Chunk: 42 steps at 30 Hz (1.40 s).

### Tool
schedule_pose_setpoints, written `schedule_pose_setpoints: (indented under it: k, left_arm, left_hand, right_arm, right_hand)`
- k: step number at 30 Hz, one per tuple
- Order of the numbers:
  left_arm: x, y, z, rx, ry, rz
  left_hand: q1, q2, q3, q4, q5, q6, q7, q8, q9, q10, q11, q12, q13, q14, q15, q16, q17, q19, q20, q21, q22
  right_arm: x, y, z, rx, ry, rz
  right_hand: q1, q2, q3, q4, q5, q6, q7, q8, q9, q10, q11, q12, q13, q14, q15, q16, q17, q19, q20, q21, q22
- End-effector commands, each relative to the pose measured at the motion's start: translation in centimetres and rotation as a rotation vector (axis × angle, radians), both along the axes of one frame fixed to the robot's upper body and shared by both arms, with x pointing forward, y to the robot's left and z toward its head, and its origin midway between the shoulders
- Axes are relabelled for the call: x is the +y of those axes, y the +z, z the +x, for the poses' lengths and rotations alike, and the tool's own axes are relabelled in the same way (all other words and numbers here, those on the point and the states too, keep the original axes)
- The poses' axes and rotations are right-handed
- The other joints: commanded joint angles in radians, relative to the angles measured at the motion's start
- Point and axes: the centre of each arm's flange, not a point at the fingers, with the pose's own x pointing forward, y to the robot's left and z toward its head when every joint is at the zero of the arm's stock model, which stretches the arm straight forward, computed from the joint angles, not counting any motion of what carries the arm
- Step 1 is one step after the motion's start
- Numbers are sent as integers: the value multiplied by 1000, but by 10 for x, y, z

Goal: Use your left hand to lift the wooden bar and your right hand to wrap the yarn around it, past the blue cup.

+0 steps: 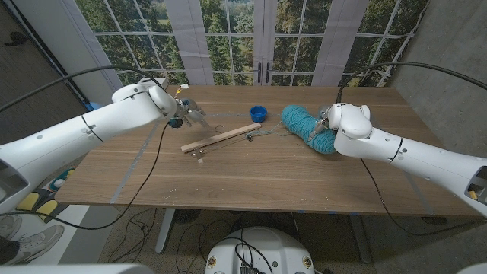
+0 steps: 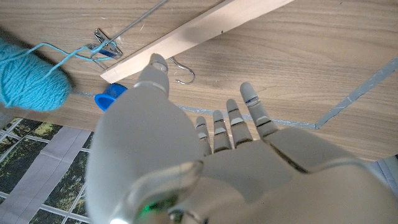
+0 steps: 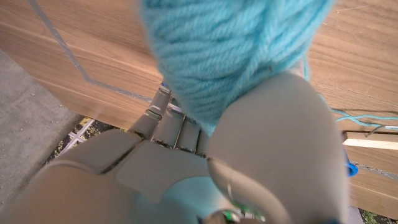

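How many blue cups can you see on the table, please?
1: the blue cup stands near the table's far edge, just beyond the wooden bar's right end, left of the yarn.

wooden table [image 1: 251,171] | paned windows [image 1: 228,30], trees outside | grey walls [image 1: 449,38] | cables on floor, possibly carpet

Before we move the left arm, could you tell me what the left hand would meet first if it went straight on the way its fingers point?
Judging by the left wrist view, the left hand, open, points at the wooden bar; a small metal hook lying just before it may come first. Height above the table is unclear.
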Motion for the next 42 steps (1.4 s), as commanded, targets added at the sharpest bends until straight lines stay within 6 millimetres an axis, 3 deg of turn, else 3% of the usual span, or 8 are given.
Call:
schedule_pose_setpoints:
  k: [1,12,21,29,37,42]
  left_arm:
    - [8,4,-6,-40,-10,-28]
    - [18,0,-13,-110,-43,-77]
    - [27,-2,-23,-219,-87,-135]
    - [32,-3,-28,-247,-69,-143]
    - [37,-6,-28,-256,-83,-174]
    - [42,-7,-30,-313,-129,-206]
  left_hand:
    - [-20,2,-15,7,14,-47,7,-2,-2,-50,18,5,-11,-41,21,6,-12,-22,10,-23,4]
    - [-24,13,-23,10,27,-85,20,1,-3,-94,29,10,-29,-82,26,9,-32,-20,9,-45,5]
    - [-65,8,-55,30,33,-175,2,-3,-5,-175,37,9,-53,-164,40,5,-62,-66,8,-91,6]
    - [-79,19,-65,39,37,-184,0,8,-6,-199,38,15,-64,-193,46,9,-75,-88,10,-114,7]
    - [-76,23,-65,37,39,-186,6,9,-7,-202,43,19,-70,-197,45,12,-83,-91,2,-122,8]
    - [-106,20,-85,51,37,-246,1,-2,-7,-241,43,15,-80,-225,46,12,-98,-112,-3,-144,8]
  right_arm:
    - [-5,2,2,126,-12,41]
    - [-20,6,-7,-6,163,244]
    - [-25,5,-13,-127,302,393]
    - [-20,11,-16,-70,286,364]
    - [-22,7,-14,-83,353,459]
    - [-24,8,-15,-93,401,515]
  right_hand:
    - [271,279,3,3,-2,151,-141,9,2,100,-81,7,4,25,-98,4,3,8,-24,6,1]
    - [271,279,3,3,-2,151,-141,9,2,100,-81,7,4,25,-98,4,3,8,-24,6,1]
    - [271,279,3,3,-2,151,-141,9,2,100,-81,7,4,25,-98,4,3,8,-24,6,1]
    - [271,279,3,3,-2,151,-141,9,2,100,-81,7,4,25,-98,4,3,8,-24,6,1]
    - [271,279,3,3,-2,151,-141,9,2,100,-81,7,4,25,-98,4,3,8,-24,6,1]
    - [271,279,3,3,-2,151,-141,9,2,100,-81,7,4,25,-98,4,3,8,-24,6,1]
